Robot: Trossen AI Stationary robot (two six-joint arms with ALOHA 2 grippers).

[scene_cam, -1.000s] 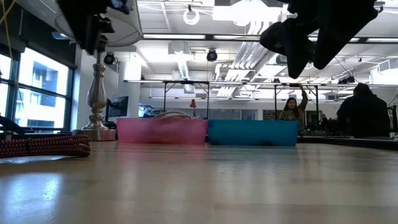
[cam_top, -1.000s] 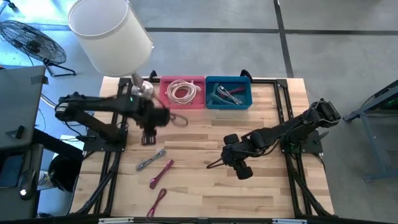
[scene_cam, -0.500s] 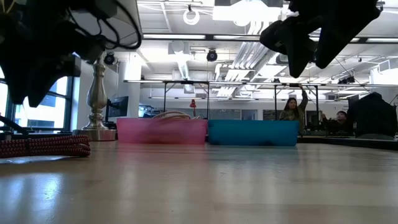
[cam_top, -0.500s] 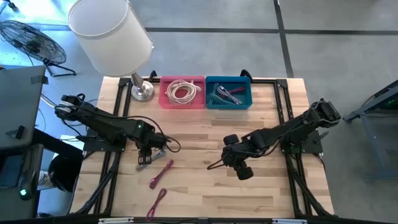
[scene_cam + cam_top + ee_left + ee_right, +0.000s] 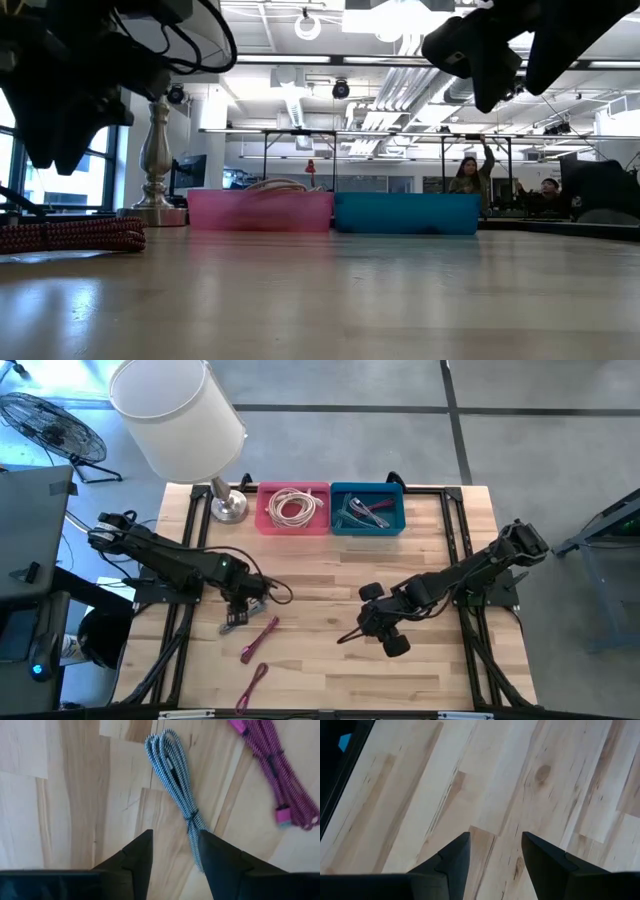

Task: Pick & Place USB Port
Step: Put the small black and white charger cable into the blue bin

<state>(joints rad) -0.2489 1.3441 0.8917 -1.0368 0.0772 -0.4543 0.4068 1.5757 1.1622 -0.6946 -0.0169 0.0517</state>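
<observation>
A grey-and-white braided cable bundle [image 5: 176,775] lies flat on the wooden table, seen in the high view as a short grey strip [image 5: 234,624]. My left gripper [image 5: 175,851] hangs open just above it, and the bundle's tail runs between the fingers, close to one finger [image 5: 218,860]. In the high view the left gripper [image 5: 240,610] stands at the table's left middle. A pink cable [image 5: 259,638] lies beside the grey one. My right gripper [image 5: 495,847] is open over bare wood, right of centre [image 5: 350,634].
A second pink cable [image 5: 252,685] lies near the near edge. At the far edge stand a pink bin [image 5: 293,508] with a white cable coil, a blue bin [image 5: 367,509] with cables, and a lamp base [image 5: 229,506]. People show in the room beyond.
My left gripper has swung from beside the pink bin toward the near edge and now hangs over the grey cable bundle, still moving slowly. My right gripper has shifted a little toward the near edge. The cables have not moved.
</observation>
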